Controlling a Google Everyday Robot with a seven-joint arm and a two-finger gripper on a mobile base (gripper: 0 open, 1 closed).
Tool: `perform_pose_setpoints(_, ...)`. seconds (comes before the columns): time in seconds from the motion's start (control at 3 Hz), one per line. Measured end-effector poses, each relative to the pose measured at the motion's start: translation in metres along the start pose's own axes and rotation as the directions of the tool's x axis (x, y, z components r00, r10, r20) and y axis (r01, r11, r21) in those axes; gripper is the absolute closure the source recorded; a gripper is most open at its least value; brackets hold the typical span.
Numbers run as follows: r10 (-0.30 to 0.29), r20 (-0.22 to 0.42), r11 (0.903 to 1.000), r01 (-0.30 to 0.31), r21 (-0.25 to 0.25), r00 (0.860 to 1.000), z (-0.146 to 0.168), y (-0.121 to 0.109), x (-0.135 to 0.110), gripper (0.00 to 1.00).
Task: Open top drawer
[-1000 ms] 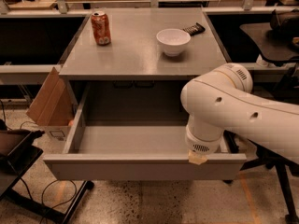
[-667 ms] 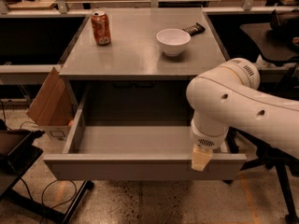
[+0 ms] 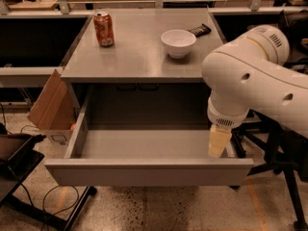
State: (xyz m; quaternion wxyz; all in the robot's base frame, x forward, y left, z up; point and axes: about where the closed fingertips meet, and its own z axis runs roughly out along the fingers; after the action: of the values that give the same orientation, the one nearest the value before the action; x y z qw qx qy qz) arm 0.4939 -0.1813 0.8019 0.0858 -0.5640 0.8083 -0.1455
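The top drawer (image 3: 144,170) of the grey cabinet stands pulled far out toward me, its grey box interior bare. Its plain flat front panel runs along the bottom of the view. My gripper (image 3: 218,141) hangs from the white arm (image 3: 250,76) over the drawer's right end, just behind the front panel. Its cream fingertip points down into the drawer's right front corner. The two lower drawer fronts are hidden behind the open drawer.
On the cabinet top (image 3: 139,52) stand an orange soda can (image 3: 103,29), a white bowl (image 3: 178,42) and a dark snack bar (image 3: 199,30). A cardboard box (image 3: 50,107) leans at the cabinet's left. A black stand (image 3: 19,167) and chair legs (image 3: 284,177) flank the drawer.
The arm and gripper have shifted right and slightly up along the drawer's front edge. The drawer stays open at about the same extent.
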Motion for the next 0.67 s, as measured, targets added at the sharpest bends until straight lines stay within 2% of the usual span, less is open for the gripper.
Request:
perform_pose_setpoints(0.33, -0.043, 0.024, 0.9984, 0.042, 0.038, 0.999, 0.021, -0.020, 0.005, 0.41)
perform_pose_setpoints(0.67, -0.102, 0.096, 0.9937, 0.098, 0.054, 0.990, 0.058, -0.038, -0.008, 0.65)
